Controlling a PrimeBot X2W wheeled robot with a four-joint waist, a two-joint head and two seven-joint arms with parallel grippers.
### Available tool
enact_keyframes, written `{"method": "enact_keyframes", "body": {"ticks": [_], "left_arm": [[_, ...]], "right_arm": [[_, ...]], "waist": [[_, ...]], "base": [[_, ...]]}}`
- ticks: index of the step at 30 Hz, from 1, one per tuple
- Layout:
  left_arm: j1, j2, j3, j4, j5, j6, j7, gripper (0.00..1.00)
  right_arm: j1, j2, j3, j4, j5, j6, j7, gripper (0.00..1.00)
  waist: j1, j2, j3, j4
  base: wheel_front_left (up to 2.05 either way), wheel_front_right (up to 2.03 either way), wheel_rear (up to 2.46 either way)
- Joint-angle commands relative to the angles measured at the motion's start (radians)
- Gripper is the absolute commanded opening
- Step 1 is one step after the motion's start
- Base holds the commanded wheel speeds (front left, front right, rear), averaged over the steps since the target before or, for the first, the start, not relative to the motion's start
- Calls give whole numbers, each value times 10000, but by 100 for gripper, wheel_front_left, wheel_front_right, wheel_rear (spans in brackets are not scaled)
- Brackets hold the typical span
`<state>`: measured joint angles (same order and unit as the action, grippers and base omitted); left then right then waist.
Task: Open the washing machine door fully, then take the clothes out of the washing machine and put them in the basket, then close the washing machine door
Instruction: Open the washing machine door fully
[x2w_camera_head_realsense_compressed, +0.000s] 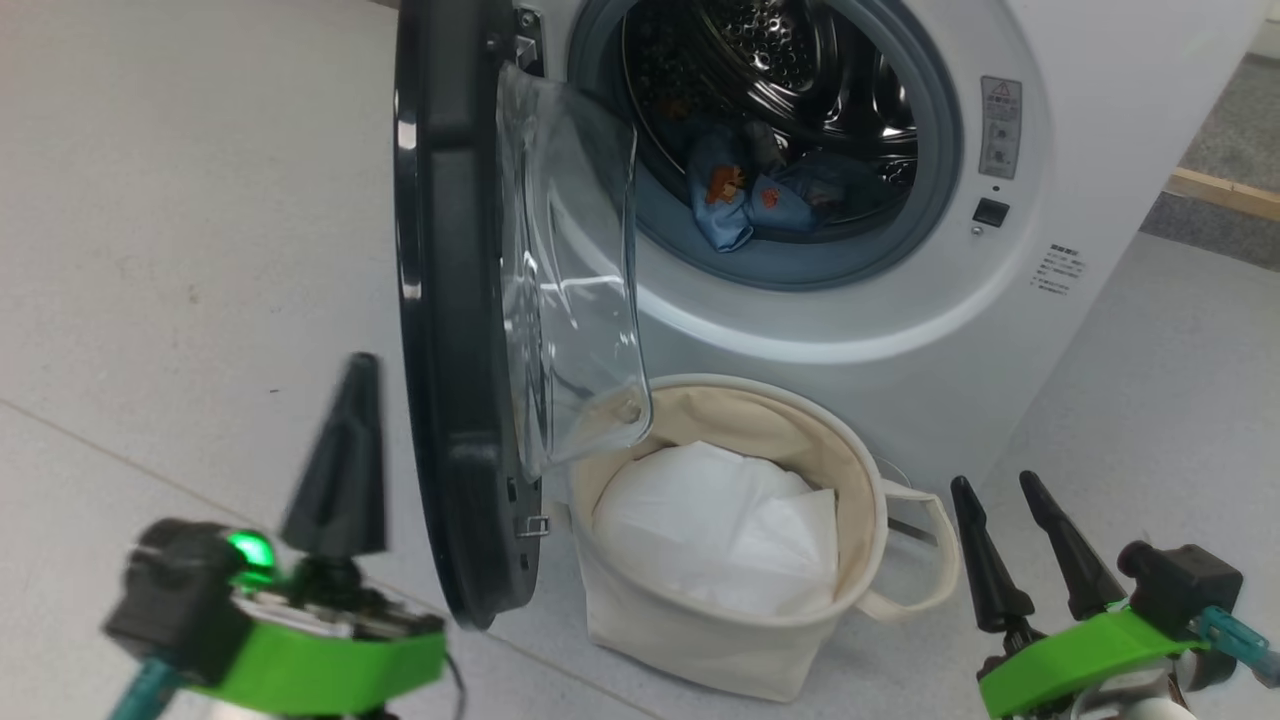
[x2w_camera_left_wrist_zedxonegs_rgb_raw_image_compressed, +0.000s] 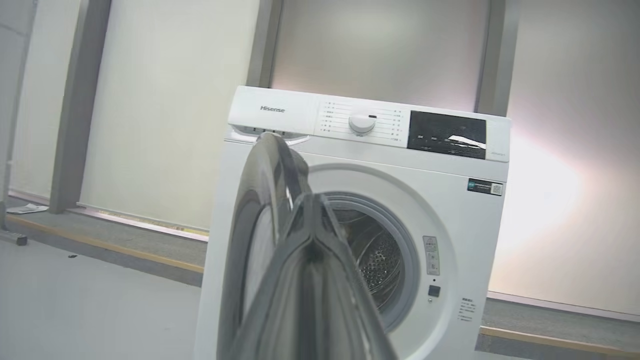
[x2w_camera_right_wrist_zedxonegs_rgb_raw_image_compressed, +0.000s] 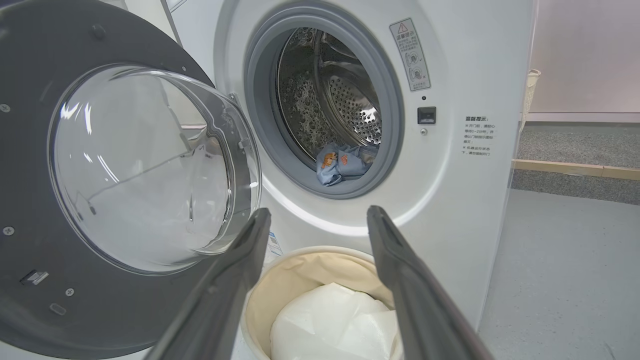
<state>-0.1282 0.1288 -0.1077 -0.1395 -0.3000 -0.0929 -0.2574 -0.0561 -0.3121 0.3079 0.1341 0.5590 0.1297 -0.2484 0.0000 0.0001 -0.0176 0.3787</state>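
Observation:
The washing machine (x2w_camera_head_realsense_compressed: 1080, 150) stands white, its steel drum exposed. The washing machine door (x2w_camera_head_realsense_compressed: 440, 300) is swung out to the left and seen edge-on, its clear dome (x2w_camera_head_realsense_compressed: 570, 300) facing the drum. Light-blue clothes (x2w_camera_head_realsense_compressed: 740, 195) with orange prints lie at the drum's front lip, as the right wrist view also shows (x2w_camera_right_wrist_zedxonegs_rgb_raw_image_compressed: 340, 162). The basket (x2w_camera_head_realsense_compressed: 860, 480) sits on the floor under the opening, with a white liner inside. My left gripper (x2w_camera_head_realsense_compressed: 360, 385) is shut on nothing, just left of the door's outer face. My right gripper (x2w_camera_head_realsense_compressed: 998, 487) is open, right of the basket.
Pale grey floor (x2w_camera_head_realsense_compressed: 180, 250) spreads wide to the left of the door. A wood-edged step (x2w_camera_head_realsense_compressed: 1220, 190) with grey carpet runs behind the machine on the right. A panelled wall (x2w_camera_left_wrist_zedxonegs_rgb_raw_image_compressed: 150, 100) stands behind the machine.

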Motion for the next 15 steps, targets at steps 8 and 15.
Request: {"method": "enact_keyframes", "body": {"ticks": [8, 15], "left_arm": [[-136, -286, -1604, -12, 412, -69, 1250, 0], [-151, -333, -1426, 1165, 447, 552, 1871, 0]], "right_arm": [[-372, 31, 169, -250, 57, 10, -133, 100], [-462, 42, 185, -157, 78, 10, -133, 100]], "waist": [[0, -1, 9, -287], [0, -1, 87, -466]], "base": [[0, 0, 0], [0, 0, 0]]}}
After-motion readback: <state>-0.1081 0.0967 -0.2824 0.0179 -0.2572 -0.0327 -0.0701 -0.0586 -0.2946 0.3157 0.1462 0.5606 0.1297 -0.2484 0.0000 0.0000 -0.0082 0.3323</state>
